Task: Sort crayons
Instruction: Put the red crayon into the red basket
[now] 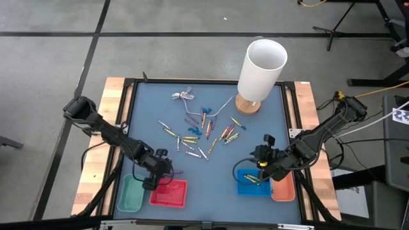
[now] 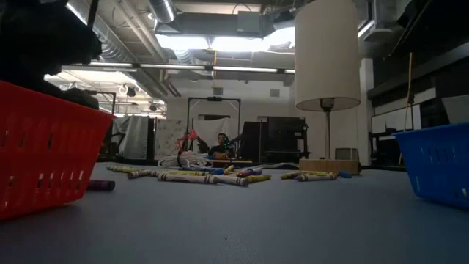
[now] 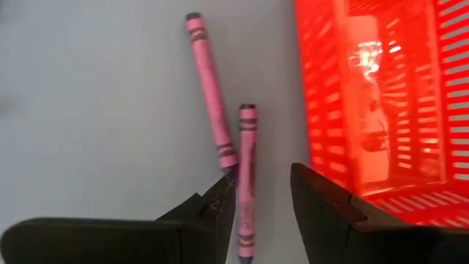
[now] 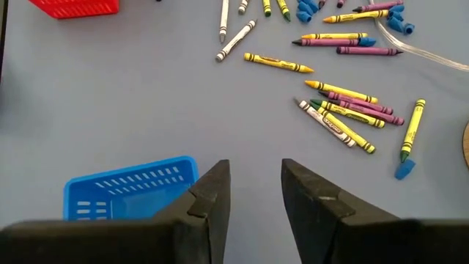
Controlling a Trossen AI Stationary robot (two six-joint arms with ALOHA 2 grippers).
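Many crayons [image 1: 204,134] in yellow, purple, red and white lie loose on the blue mat's middle, also seen in the right wrist view [image 4: 344,103]. Two pink crayons [image 3: 212,95] lie flat on the mat beside the red basket [image 3: 381,95]. My left gripper [image 3: 264,174] hangs open over them, one crayon [image 3: 247,176] lying under the gap close to one finger; in the high view this gripper [image 1: 160,167] is just off the red basket's far edge. My right gripper [image 4: 255,187] is open and empty above the mat by the blue basket [image 4: 132,187].
A green basket [image 1: 131,193] stands left of the red basket [image 1: 169,193]. The blue basket [image 1: 251,182], with yellow crayons in it, and an orange one [image 1: 283,186] sit at the near right. A white lamp [image 1: 259,70] on a wooden base, a white cable [image 1: 184,97] and small blue bits [image 1: 206,115] are at the far side.
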